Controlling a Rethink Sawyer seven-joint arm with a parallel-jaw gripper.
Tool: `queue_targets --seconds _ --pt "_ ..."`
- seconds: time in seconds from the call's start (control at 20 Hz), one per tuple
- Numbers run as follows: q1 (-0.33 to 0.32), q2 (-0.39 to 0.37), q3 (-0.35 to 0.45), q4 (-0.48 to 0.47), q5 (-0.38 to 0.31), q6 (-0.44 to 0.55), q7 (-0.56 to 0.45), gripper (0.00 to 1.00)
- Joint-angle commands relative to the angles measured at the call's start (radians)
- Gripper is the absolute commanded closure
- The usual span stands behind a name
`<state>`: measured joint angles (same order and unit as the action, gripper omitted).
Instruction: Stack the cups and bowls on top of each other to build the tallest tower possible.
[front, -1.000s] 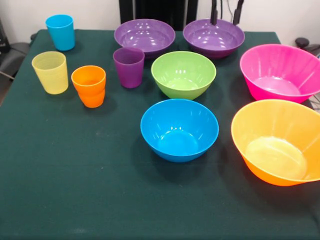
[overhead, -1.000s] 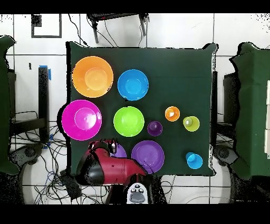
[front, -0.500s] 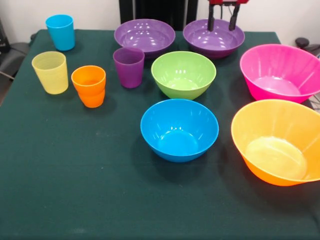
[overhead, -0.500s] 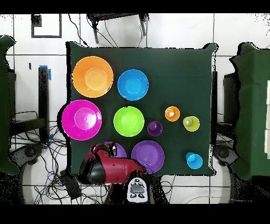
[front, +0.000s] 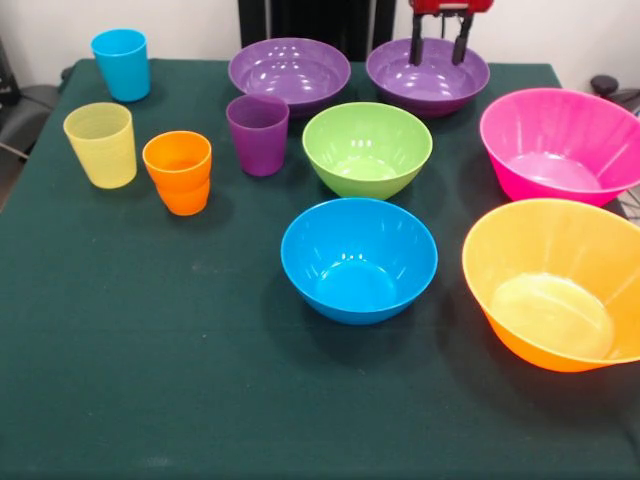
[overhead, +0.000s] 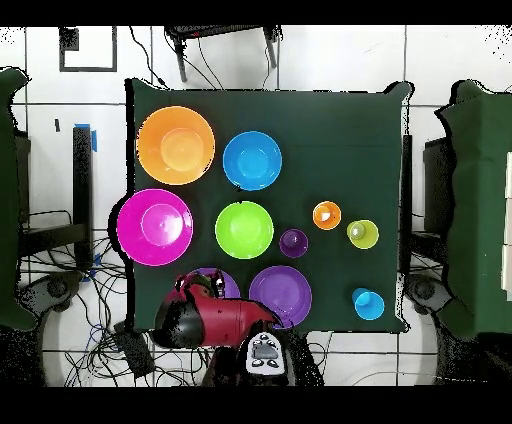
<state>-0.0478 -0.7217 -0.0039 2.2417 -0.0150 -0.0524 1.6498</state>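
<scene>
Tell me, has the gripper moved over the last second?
Yes. The gripper has come lower and slightly left in the front view, its open fingers now hanging above the right-hand purple bowl.

No text, label, brand, number or sign can be read in either view. The cups and bowls are plain, unmarked plastic.

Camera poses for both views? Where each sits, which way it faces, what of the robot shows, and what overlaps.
Front view: sits across the table, facing the robot; only the gripper shows at the top edge, fingers apart over a purple bowl.
Overhead view: above the table, looking straight down, base at the bottom; the red arm covers most of that purple bowl.
Shared: the table, all six bowls and four cups, e.g. the blue bowl, turned half round between views.
</scene>
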Motion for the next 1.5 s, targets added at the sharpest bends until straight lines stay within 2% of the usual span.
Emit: queue_targets --seconds 0.05,1.05,1.25,1.5 --pt "-0.039 0.095 0.074 -0.03 -0.046 -0.072 0.163 0.0" --pt "-0.042 0.268 0.048 -0.128 -0.092 -0.191 0.132 0.0" --pt "-0.031 0.288 0.045 -0.165 -0.083 -0.189 0.128 0.0" --pt "-0.046 0.282 0.071 -0.149 -0.078 -0.214 0.161 0.0"
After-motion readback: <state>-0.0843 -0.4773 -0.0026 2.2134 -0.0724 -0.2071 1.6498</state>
